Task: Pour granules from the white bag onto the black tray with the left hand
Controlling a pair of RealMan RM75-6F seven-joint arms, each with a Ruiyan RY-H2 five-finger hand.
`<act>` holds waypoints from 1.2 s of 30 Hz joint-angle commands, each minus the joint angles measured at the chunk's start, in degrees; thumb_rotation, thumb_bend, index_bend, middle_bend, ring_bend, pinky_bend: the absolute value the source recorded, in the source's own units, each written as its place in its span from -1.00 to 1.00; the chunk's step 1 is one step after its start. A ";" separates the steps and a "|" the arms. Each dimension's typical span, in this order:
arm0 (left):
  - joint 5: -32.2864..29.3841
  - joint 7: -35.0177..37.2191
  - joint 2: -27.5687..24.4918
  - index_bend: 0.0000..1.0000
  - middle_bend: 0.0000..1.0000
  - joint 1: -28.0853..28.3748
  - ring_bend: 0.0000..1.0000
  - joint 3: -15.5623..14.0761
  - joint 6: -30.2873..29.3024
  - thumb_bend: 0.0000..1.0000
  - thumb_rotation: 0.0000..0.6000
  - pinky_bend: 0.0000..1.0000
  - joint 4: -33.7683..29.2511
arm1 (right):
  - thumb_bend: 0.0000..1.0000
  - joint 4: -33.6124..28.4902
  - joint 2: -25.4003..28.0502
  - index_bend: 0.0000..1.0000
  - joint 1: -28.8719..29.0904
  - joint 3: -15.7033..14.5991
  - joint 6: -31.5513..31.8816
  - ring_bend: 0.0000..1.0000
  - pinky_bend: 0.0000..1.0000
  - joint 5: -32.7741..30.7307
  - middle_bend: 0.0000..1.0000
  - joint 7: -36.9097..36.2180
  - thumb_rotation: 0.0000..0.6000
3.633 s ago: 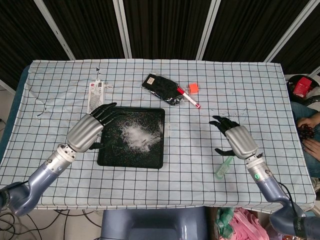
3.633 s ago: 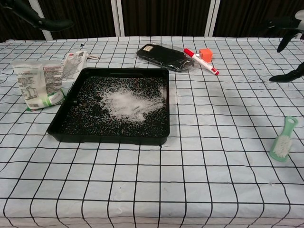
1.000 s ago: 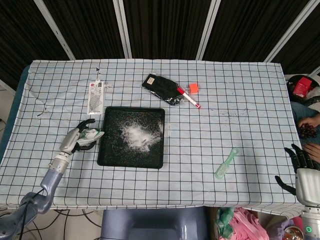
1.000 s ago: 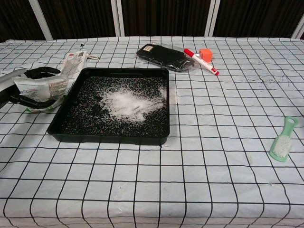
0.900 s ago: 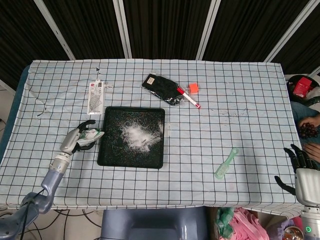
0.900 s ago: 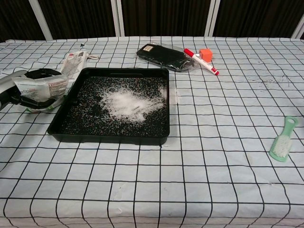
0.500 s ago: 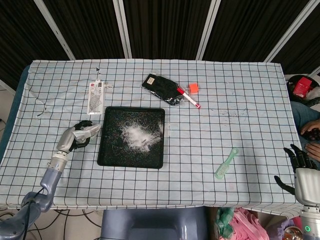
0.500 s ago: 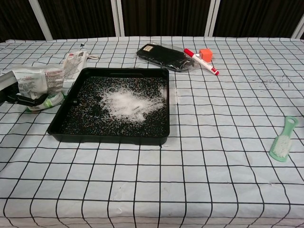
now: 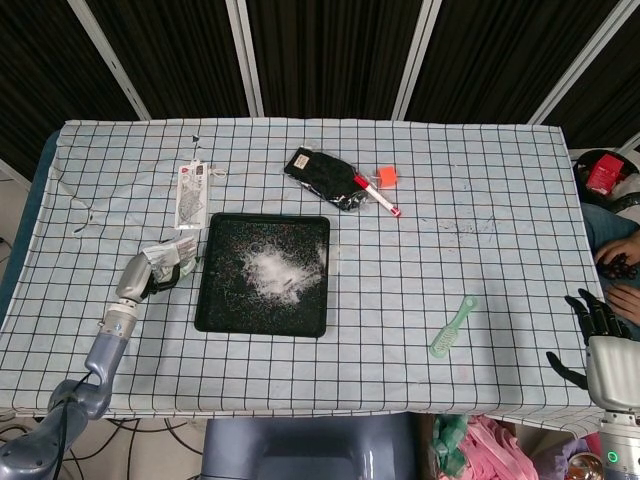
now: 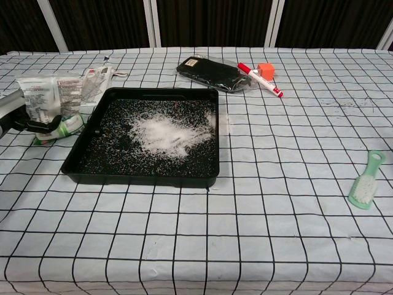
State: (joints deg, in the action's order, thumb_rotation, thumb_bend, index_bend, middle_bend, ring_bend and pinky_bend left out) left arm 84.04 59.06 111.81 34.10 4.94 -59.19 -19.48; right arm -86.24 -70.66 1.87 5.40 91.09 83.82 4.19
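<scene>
The white bag (image 9: 172, 251) (image 10: 51, 104) stands upright just left of the black tray (image 9: 260, 331) (image 10: 138, 178). My left hand (image 9: 142, 273) (image 10: 17, 115) grips it low down, dark fingers (image 10: 44, 126) wrapped around its base. A heap of white granules (image 9: 272, 270) (image 10: 161, 134) lies in the middle of the tray, with scattered grains around it. My right hand (image 9: 603, 342) hangs off the table's front right corner, fingers spread and holding nothing; the chest view does not show it.
A flat white packet (image 9: 190, 192) (image 10: 97, 80) lies behind the bag. Behind the tray are a black pouch (image 9: 325, 177) (image 10: 212, 72), a red marker (image 9: 377, 195) (image 10: 261, 80) and an orange cube (image 9: 387, 177) (image 10: 265, 68). A green brush (image 9: 452, 326) (image 10: 366, 180) lies front right.
My left hand has come down and gripped the bag beside the tray. The right hand has moved out to the table's corner.
</scene>
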 commanded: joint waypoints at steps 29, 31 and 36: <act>5.41 -17.22 -22.86 -0.12 -0.01 4.16 -0.19 -0.93 -7.78 0.47 1.00 0.18 -29.90 | -0.75 -0.16 0.33 -0.67 -0.55 0.86 0.12 -0.71 -0.36 -0.26 -0.79 -0.22 1.00; 5.33 -21.37 -26.42 -0.08 0.01 5.41 -0.17 -0.45 -6.15 0.49 1.00 0.18 -36.12 | -0.75 -0.12 0.37 -0.67 -0.61 0.96 0.22 -0.71 -0.36 -0.32 -0.79 -0.34 1.00; 3.71 -31.68 -33.76 -0.04 0.04 8.48 -0.15 1.39 -1.07 0.52 1.00 0.20 -49.55 | -0.75 0.03 0.45 -0.67 -0.68 1.08 0.15 -0.71 -0.36 -0.47 -0.79 -0.57 1.00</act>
State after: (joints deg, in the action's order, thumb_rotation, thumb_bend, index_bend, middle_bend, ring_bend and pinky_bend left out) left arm 88.24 35.15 84.39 39.50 5.17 -64.39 -60.55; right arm -86.21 -70.22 1.19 6.48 91.23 83.35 3.61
